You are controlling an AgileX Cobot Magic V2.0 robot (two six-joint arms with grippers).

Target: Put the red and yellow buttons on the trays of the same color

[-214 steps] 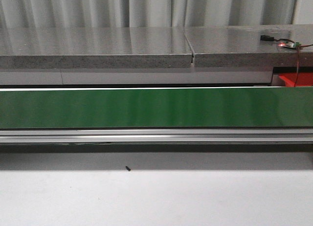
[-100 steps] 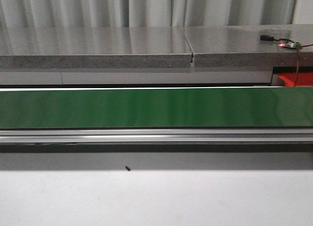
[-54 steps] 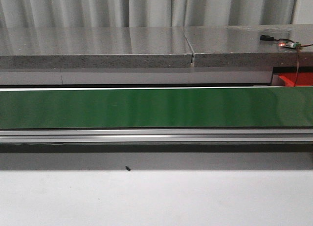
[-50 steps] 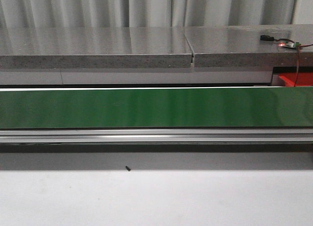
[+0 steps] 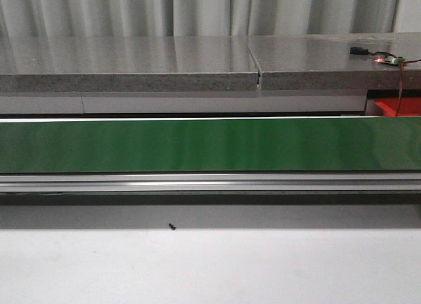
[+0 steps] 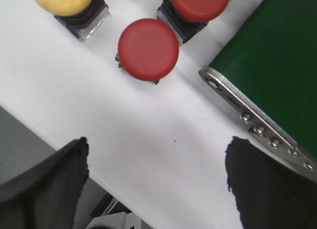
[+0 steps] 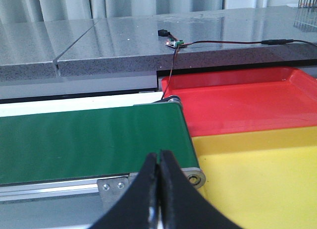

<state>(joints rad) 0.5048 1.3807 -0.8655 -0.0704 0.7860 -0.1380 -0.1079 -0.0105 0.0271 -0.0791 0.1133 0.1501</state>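
In the left wrist view two red buttons (image 6: 148,49) (image 6: 199,3) and a yellow button (image 6: 64,0) stand on a white surface (image 6: 148,140) beside the green belt (image 6: 277,65). My left gripper (image 6: 157,164) hangs open over the white surface short of the nearer red button, with nothing between its fingers. In the right wrist view my right gripper (image 7: 159,159) is shut and empty, near the belt's end (image 7: 89,135). Beyond that end lie the red tray (image 7: 237,100) and the yellow tray (image 7: 257,174), both bare. The front view shows no gripper and no button.
The green belt (image 5: 210,145) spans the front view, with a metal rail (image 5: 210,183) before it and a grey stone ledge (image 5: 131,60) behind. A small circuit board with a wire (image 5: 388,59) lies on the ledge at the right. A red tray corner (image 5: 401,106) shows there.
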